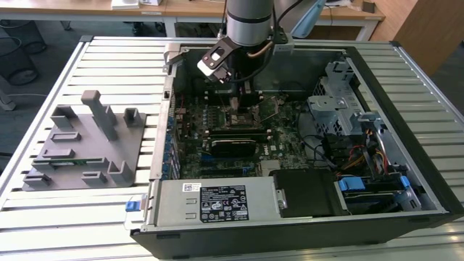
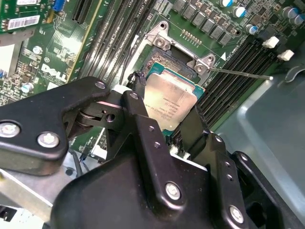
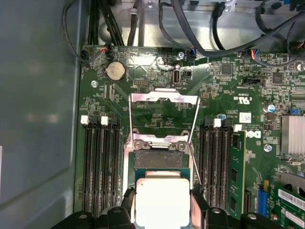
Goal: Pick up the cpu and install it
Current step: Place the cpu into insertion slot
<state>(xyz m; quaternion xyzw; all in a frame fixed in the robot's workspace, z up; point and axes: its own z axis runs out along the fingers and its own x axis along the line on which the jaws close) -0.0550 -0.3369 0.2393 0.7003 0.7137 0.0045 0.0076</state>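
The cpu [image 3: 161,202], a flat square chip with a silver top, sits between my gripper's [image 3: 162,199] two black fingers [image 3: 127,201], which press on its opposite edges. It hangs low over the open socket [image 3: 159,160] on the green motherboard [image 3: 224,95], partly covering it. The socket's metal load plate [image 3: 164,112] is flipped up and its thin lever [image 2: 238,72] stands out to one side. In the second wrist view the cpu [image 2: 169,102] shows tilted over the dark socket [image 2: 162,64]. In the exterior view my gripper [image 1: 243,103] reaches down into the open computer case [image 1: 406,81].
Black memory slots [image 3: 100,167] flank the socket on both sides, and a green memory stick [image 3: 237,167] sits in one. A finned heatsink [image 3: 291,136] lies on the board. A grey holder fixture [image 1: 87,141] stands on the slatted table at the exterior view's left.
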